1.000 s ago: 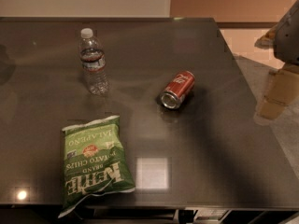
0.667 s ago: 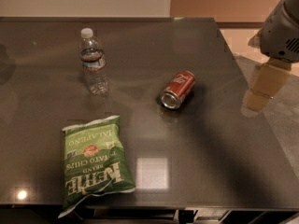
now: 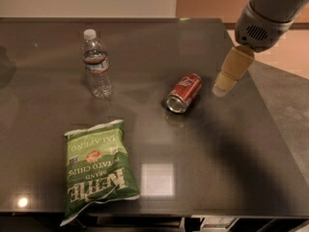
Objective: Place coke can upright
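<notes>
The coke can is red with white lettering and lies on its side near the middle of the dark table, its silver end facing the front left. My gripper hangs from the grey arm at the upper right. It is above the table, just right of the can and apart from it. Only one tan finger shows plainly.
A clear plastic water bottle with a white cap stands upright at the back left. A green bag of chips lies flat at the front left. The table's right edge runs close beside the gripper.
The arm and gripper have moved left from the table's right edge toward the can. The can, bottle and chip bag have not moved.
</notes>
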